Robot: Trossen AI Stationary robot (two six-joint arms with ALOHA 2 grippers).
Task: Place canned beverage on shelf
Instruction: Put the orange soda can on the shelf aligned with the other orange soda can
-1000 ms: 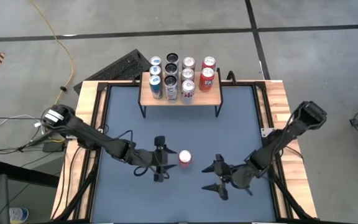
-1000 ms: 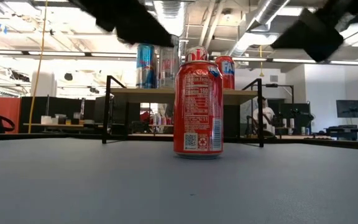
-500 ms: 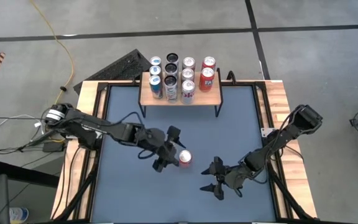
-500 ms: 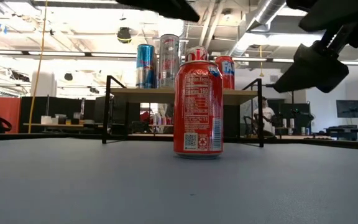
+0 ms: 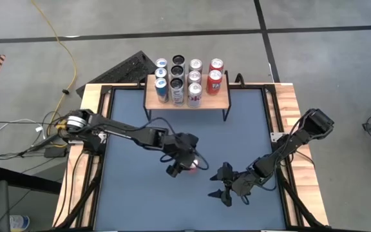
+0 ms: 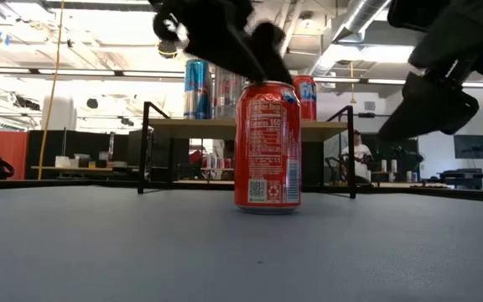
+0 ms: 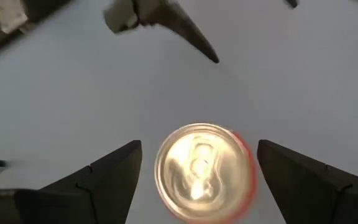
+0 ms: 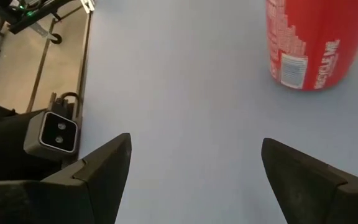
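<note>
Red can (image 5: pixel 191 163): stands upright on the table, in front of the shelf (image 5: pixel 187 101).
Left gripper (image 5: pixel 184 160): right above the can, jaws wide open, one finger on each side of its top, holding nothing.
Right gripper (image 5: pixel 223 185): near the can, also wide open and empty.
Nearer arm: the left.
Shelf: many cans in rows; the front right spot looks free.

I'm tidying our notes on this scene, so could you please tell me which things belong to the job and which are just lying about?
Job: red can, shelf, left gripper open above the can.
Lying about: cans on shelf, right gripper waiting, open, nearby.
</note>
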